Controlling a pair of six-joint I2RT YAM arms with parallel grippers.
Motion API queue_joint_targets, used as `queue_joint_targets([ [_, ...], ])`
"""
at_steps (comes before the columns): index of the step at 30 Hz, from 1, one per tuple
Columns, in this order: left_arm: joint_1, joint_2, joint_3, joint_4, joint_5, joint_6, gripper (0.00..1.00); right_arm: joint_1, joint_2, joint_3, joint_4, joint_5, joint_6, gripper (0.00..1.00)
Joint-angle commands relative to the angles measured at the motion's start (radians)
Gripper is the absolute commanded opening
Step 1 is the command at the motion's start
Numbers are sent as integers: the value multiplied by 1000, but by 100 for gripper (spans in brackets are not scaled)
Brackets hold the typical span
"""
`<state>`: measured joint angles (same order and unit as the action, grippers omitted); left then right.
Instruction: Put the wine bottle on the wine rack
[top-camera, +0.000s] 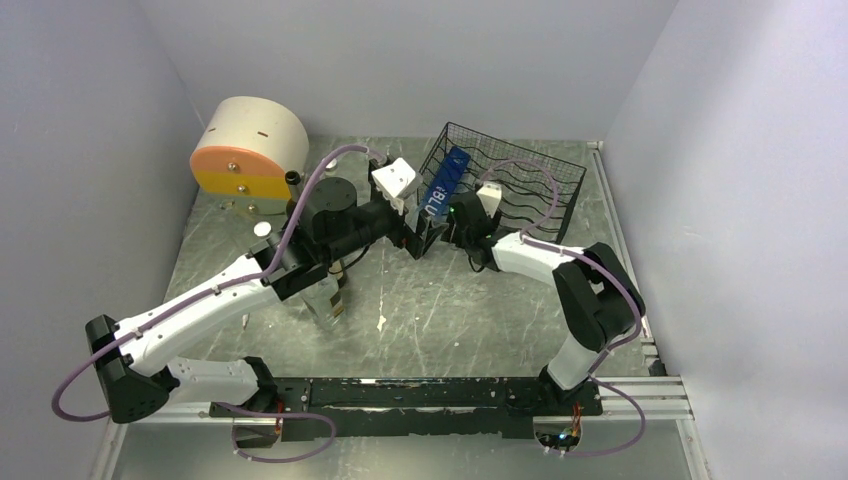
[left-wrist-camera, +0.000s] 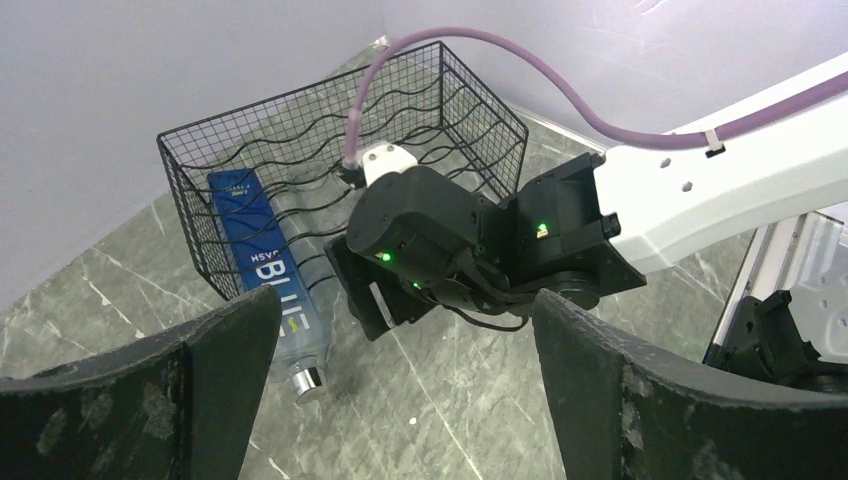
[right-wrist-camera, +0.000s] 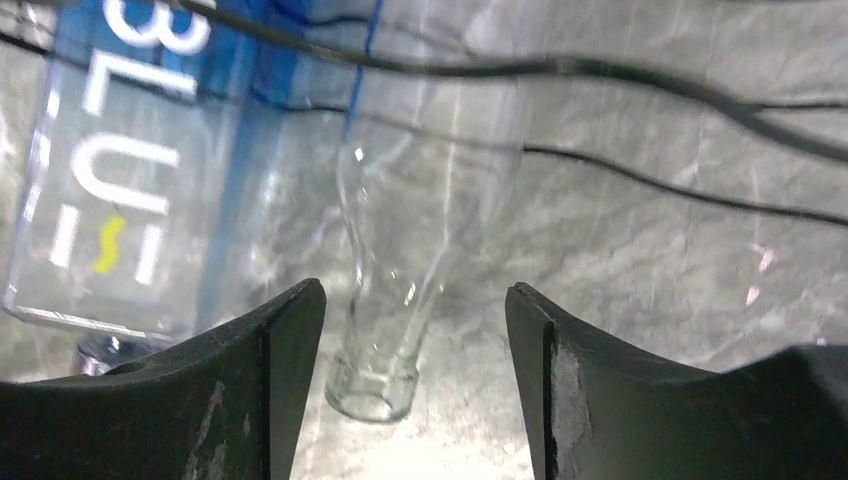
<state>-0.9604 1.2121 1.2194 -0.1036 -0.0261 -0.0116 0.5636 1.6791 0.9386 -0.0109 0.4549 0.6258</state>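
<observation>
Now your right tool (right-wrist-camera: 412, 300) is released, its two fingers spread to either side of a clear glass neck without touching it, and nothing is held. That neck appears to be separate from the wine bottle (right-wrist-camera: 120, 170), whose blue label lies just left of the gap, though the glass is too blurred for you to be sure. Your left tool (left-wrist-camera: 405, 310) is likewise released and empty, set further back and facing the right one from the left. Outward from there, the bottle lies in the leftmost row of the wine rack (top-camera: 520, 190), along its mesh side, base toward the back and neck end poking out past the rack's near edge, low by the table (top-camera: 420, 310). So the long axis runs near to far, almost straight ahead of the right tool, and the right arm is plainly the nearer. By my reading the bottle is mostly seated but not fully in, and any further push should go along that axis, toward the back, not across it.
</observation>
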Motion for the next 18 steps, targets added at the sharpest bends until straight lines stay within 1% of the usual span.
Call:
queue_joint_targets([
  [1, -3, -23, -15, 2, -23, -10, 99, -5, -48, -37, -35, -84, 24, 68],
  [6, -2, -20, -12, 2, -23, -10, 100, -4, -10, -12, -44, -100, 31, 56],
  [11, -1, -20, -8, -9, -28, -10, 100, -5, 20, 12, -31, -106, 61, 40],
  [15, -3, -25, -6, -9, -27, -13, 99, -5, 36, 30, -17, -94, 72, 33],
  [18, -2, -26, -5, -8, -26, -13, 100, -4, 54, 52, -28, -83, 72, 31],
])
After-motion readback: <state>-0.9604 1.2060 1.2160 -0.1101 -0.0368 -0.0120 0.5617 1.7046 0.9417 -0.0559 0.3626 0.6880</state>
